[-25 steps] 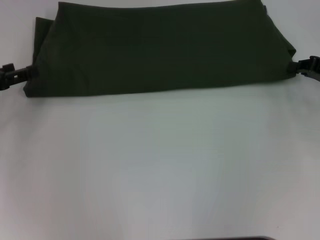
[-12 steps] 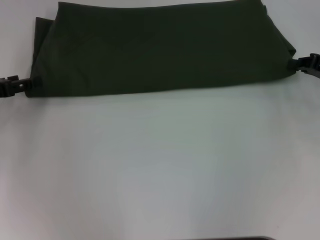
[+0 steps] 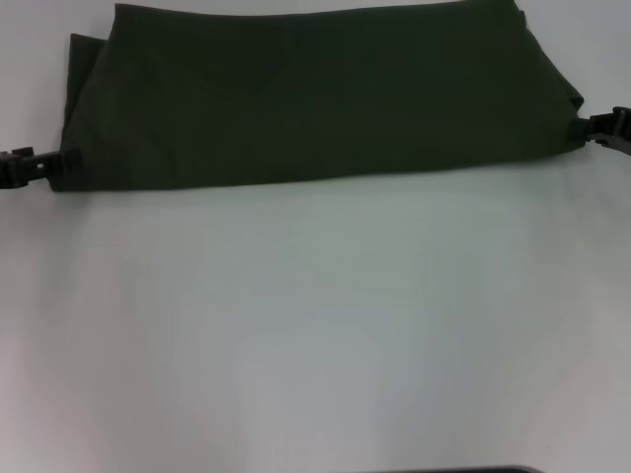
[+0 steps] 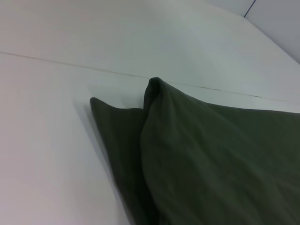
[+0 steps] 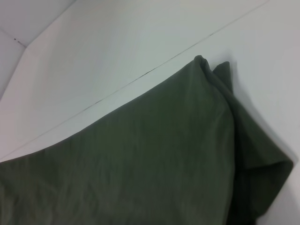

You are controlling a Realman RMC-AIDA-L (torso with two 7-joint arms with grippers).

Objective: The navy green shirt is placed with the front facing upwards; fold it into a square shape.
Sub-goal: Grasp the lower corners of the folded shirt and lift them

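The navy green shirt (image 3: 315, 94) lies folded into a wide dark band across the far part of the white table (image 3: 315, 325); its lettering is hidden. My left gripper (image 3: 54, 163) sits at the band's near left corner, touching the cloth edge. My right gripper (image 3: 582, 126) rests against the band's right end. The left wrist view shows stacked layers of the shirt (image 4: 211, 159) ending in a pointed corner. In the right wrist view the shirt (image 5: 140, 159) has a doubled-over corner.
White tabletop stretches from the shirt's near edge toward me. A thin seam (image 4: 56, 60) crosses the table beyond the shirt and also shows as a seam (image 5: 140, 75) in the right wrist view. A dark strip (image 3: 463, 470) lies at the nearest edge.
My left gripper has slid along the shirt's left edge toward the near corner. The shirt and my right gripper have barely moved.
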